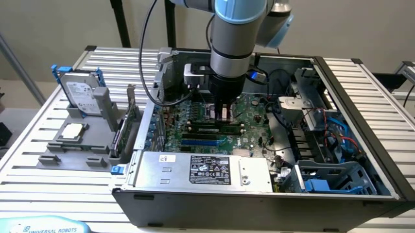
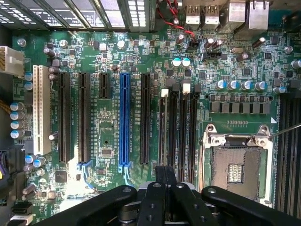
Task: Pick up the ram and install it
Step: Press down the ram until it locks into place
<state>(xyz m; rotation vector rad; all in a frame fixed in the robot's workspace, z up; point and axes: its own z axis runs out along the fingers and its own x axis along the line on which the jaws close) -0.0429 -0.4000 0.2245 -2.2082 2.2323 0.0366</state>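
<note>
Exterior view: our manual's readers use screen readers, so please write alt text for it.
A robot arm reaches down into an open computer case, its gripper just above the ram on the green motherboard. A hard drive stands outside, toward the exterior view's left.

Green motherboard [image 2: 113, 136], blue slot [image 2: 124, 125], white slot [image 2: 41, 110], black slots; open CPU socket [image 2: 235, 165] (metal-framed); claw [image 2: 164, 176] above

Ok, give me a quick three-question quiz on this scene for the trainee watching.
1. True or false: the tool hangs above the motherboard inside the open computer case.
2. The hard drive stands: A) in the grey holder outside the case; B) inside the case; C) in the tool.
3. Fill in: the long slot between the black ones is ____.
Key: 1 true; 2 A; 3 blue.
</note>
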